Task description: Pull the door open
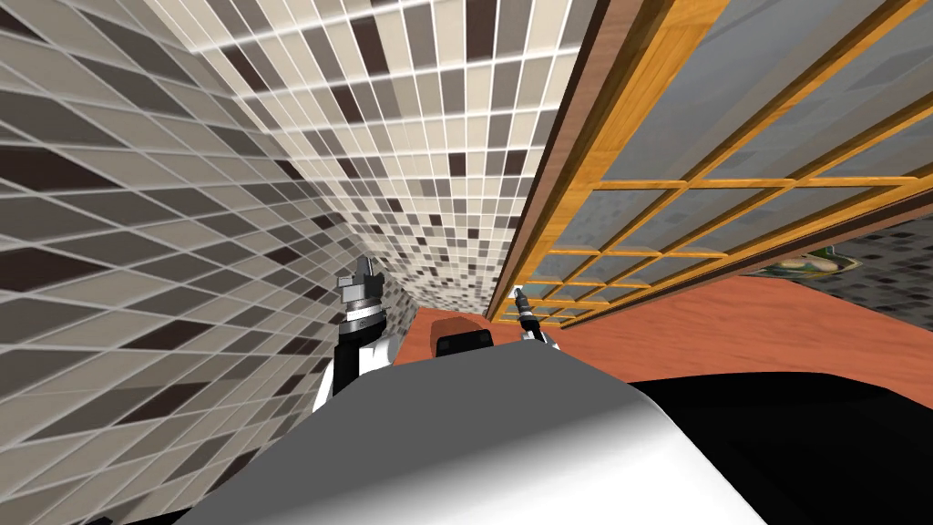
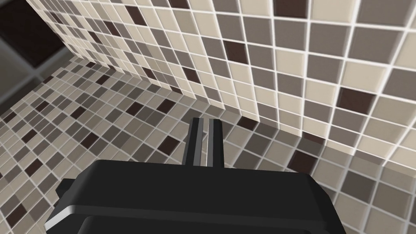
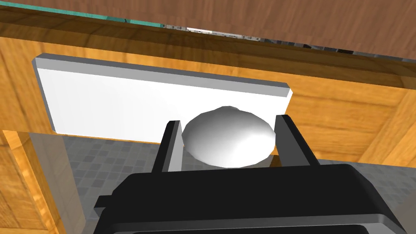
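Broadly, the door point(image 1: 638, 91) is the big thing here: a tall leaf with an orange wooden frame and a grid of grey glass panes point(image 1: 729, 82), standing on my right, close ahead of me. I judge it stiff and fairly heavy, swinging on its hinges rather than giving, so the pull should be steady and follow its arc. The panes look fragile and are no place for a grip.

On the wooden stile sits a flat white backplate point(image 3: 122, 105), and from it stands a round white knob point(image 3: 229, 140), the one proper handhold. It looks smooth, hard and domed, so I expect it to be slippery; thin blades could slide off its crown if I pull straight back without a firm squeeze behind its widest part.

My right gripper point(image 3: 228, 120) is at the knob, which lies between the two fingers point(image 3: 172, 142) close to the gripper body. One blade lies against each side, and as far as I can judge they are closed onto it.

My left gripper point(image 2: 206, 120) is raised beside the tiled wall point(image 1: 137, 228), its fingers pressed together on nothing.
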